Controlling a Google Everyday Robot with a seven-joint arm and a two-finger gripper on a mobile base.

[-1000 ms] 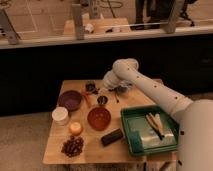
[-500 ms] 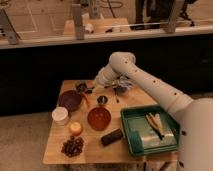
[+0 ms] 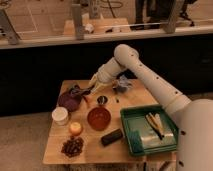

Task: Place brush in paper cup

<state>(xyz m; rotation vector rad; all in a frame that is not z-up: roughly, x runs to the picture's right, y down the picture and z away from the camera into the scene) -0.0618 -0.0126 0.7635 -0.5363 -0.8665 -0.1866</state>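
Note:
My gripper (image 3: 93, 86) hangs to the right of the purple bowl (image 3: 67, 102) at the table's back left. It is shut on the slim black brush (image 3: 75, 90), whose dark end sticks out leftward over the bowl. The white paper cup (image 3: 61, 116) stands upright in front of the purple bowl, to the lower left of the gripper and apart from it. The arm reaches in from the right, across the back of the table.
An orange bowl (image 3: 98, 119) and a small dark metal cup (image 3: 102, 100) stand mid-table. A black block (image 3: 111, 136), an orange fruit (image 3: 75, 128) and grapes (image 3: 73, 146) lie in front. A green tray (image 3: 131, 140) with pale utensils (image 3: 155, 123) sits right. A crumpled grey object (image 3: 121, 85) lies at the back.
The gripper has moved left from the middle back of the table to beside the purple bowl, carrying the brush with it.

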